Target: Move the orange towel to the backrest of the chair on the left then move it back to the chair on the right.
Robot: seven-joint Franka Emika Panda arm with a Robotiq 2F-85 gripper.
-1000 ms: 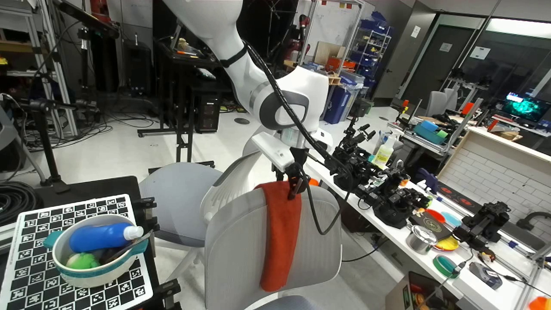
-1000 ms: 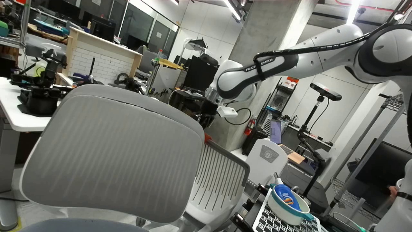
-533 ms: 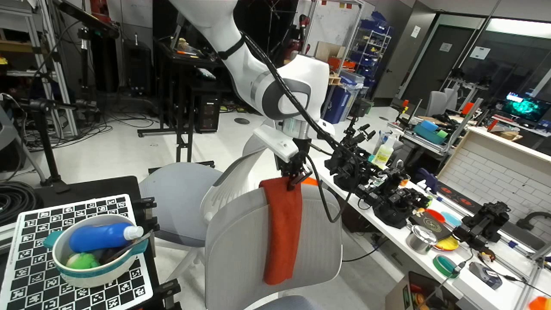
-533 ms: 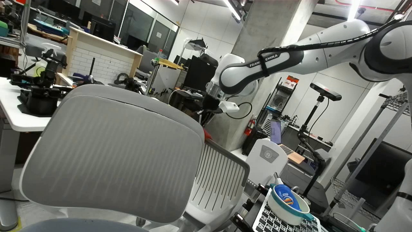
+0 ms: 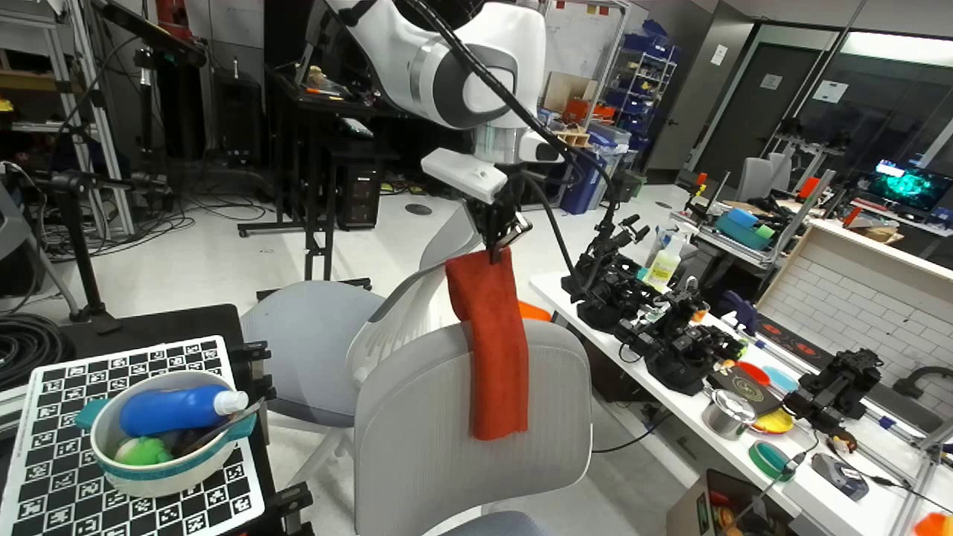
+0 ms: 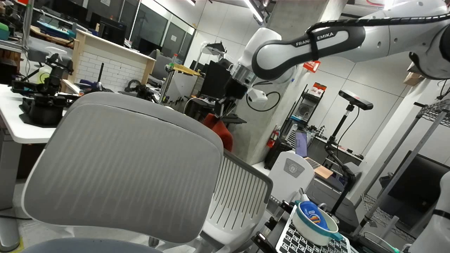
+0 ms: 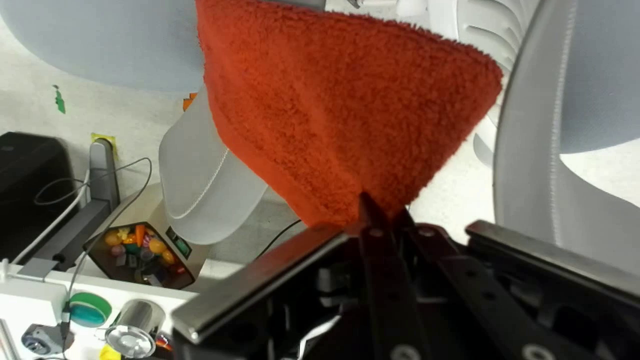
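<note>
Towel point(image 5: 500, 372) up in my hand point(image 5: 496, 254), its lower end not yet above the backrest point(image 5: 428, 432).
I am closed on a small pinch at the top; whether the towel touches the backrest I cannot tell. If I swing across without more height, the hanging part could drag along the backrest, and so narrow a pinch might then let the towel slip.

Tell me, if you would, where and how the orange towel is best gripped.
I'd pinch the top of the orange towel, coming from above, about where the jaws hold it now. The cloth stands in a peak above the backrest there, clear of it, while the lower part hangs down along its face. Gripping lower would likely bring the jaws up against the backrest.
</note>
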